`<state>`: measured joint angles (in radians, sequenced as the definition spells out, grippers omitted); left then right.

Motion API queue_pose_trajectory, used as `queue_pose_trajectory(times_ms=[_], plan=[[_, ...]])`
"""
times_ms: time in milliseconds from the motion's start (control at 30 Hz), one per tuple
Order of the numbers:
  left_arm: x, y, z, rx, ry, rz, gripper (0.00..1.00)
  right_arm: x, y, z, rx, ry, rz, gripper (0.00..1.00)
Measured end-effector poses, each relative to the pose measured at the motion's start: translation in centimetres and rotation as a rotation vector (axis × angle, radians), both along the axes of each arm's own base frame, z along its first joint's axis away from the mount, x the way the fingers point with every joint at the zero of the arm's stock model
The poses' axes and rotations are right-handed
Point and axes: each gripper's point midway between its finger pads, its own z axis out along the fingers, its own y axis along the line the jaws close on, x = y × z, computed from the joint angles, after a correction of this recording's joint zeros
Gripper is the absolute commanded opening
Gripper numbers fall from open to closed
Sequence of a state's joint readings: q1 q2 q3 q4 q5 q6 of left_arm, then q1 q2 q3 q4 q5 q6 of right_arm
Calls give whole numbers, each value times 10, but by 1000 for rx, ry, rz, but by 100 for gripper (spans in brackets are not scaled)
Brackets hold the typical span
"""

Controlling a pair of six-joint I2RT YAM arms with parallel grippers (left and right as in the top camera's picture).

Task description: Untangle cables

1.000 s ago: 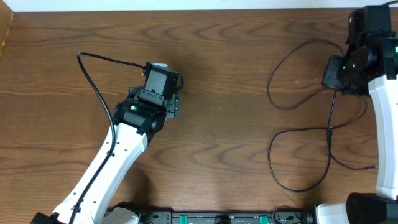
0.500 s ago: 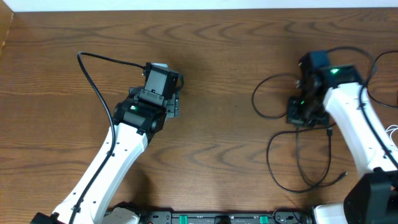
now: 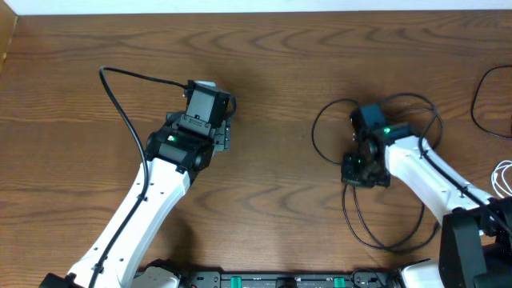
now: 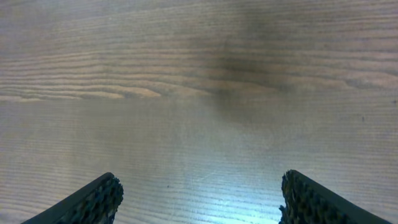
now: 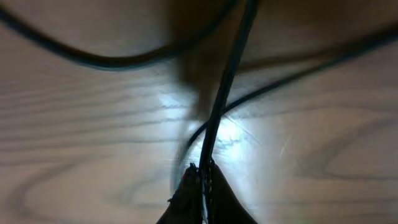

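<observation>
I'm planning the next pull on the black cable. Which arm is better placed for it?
Right. The right gripper is shut on the black cable, in among its loops. The left gripper hangs open over bare table, far from that cable.

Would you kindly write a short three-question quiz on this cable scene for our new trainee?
1. Fill in: in the overhead view, the white cable shows at the picture's ___ edge.
2. True or false: the left gripper is shut on a cable.
3. What does the right gripper pinch? A the white cable; B the black cable; C nothing.

Key: 1 right; 2 false, it stands open over bare table; 3 B.
</observation>
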<state>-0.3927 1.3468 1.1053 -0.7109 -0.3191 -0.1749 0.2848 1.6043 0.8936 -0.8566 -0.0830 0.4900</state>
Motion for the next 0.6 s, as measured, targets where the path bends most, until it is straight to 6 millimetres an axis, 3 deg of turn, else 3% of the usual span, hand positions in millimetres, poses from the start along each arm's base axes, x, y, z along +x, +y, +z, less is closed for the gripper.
queue_pose_trajectory(times_ms=[133,200,267,400,533,600], plan=[[0,0,0,0,0,0,83,-12,-4,-15,-6,21,-37,15],[0,0,0,0,0,0,83,-15,-4,-19,-4,24,-47,29],[0,0,0,0,0,0,83,-13,-3,-20,1,10,-52,32],[0,0,0,0,0,0,83,-6,0,-21,14,-15,-56,31],[0,0,0,0,0,0,83,-8,5,-20,46,-5,-48,17],[0,0,0,0,0,0,83,-10,10,-19,74,4,-42,15]])
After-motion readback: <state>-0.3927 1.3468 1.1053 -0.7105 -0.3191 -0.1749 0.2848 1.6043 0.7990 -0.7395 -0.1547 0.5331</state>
